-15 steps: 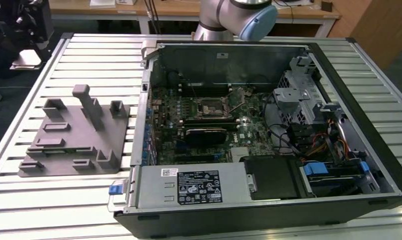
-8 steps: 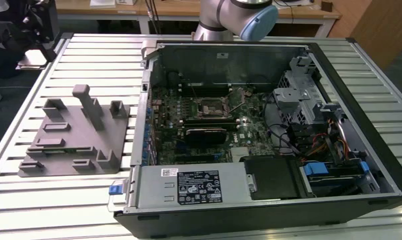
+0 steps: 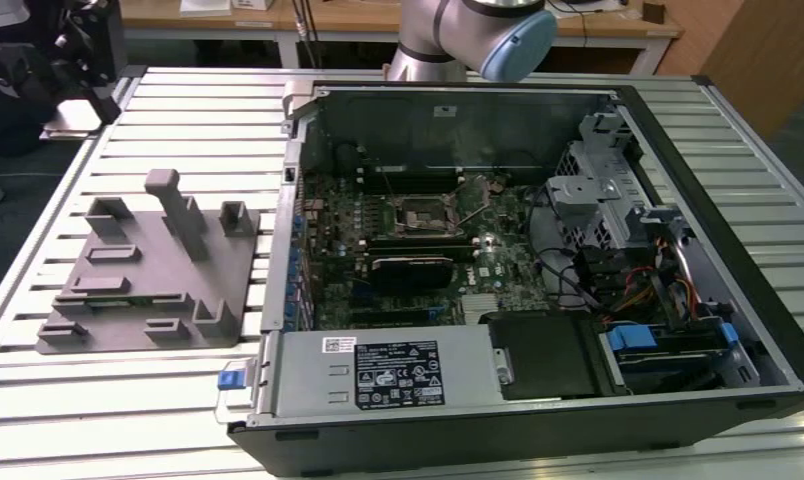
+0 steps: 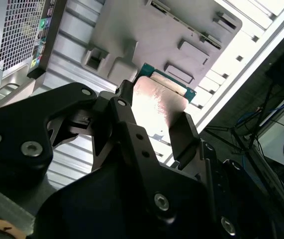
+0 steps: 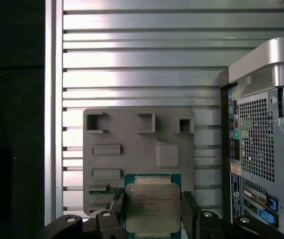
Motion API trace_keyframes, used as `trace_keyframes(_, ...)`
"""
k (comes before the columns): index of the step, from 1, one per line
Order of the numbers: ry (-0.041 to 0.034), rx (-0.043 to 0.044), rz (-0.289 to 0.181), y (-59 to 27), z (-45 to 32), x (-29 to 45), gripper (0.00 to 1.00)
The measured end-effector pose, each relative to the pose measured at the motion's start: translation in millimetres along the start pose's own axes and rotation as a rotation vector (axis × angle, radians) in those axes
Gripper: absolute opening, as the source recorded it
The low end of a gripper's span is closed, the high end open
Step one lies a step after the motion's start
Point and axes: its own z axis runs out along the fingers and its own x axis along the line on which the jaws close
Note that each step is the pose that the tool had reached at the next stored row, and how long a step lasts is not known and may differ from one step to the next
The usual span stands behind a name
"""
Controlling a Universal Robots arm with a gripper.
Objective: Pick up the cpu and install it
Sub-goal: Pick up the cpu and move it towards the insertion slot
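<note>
The gripper (image 5: 151, 213) pinches the cpu (image 5: 150, 208) by two opposite edges, one black finger (image 5: 117, 205) on each side, with the pale metal top facing the camera and the green board edge showing around it. In both wrist views the cpu (image 4: 159, 102) hangs in the air over the slatted metal desk (image 5: 132, 55), with the grey plastic fixture (image 5: 132, 134) lying below it and the back panel of the open computer case (image 5: 261, 134) beside that. In the exterior view the arm (image 3: 469, 35) rises behind the case (image 3: 456, 115), whose motherboard socket (image 3: 426, 213) lies open
</note>
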Motion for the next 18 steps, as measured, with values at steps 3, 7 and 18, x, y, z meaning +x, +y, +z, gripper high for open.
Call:
trace_keyframes(3,0.0000,0.0000,0.000,0.1,0.1,-1.8,0.54)
trace_keyframes(7,0.0000,-0.0001,0.000,0.1,0.2,-3.5,0.54)
trace_keyframes(18,0.0000,0.0000,0.000,0.4,0.3,-14.3,0.54)
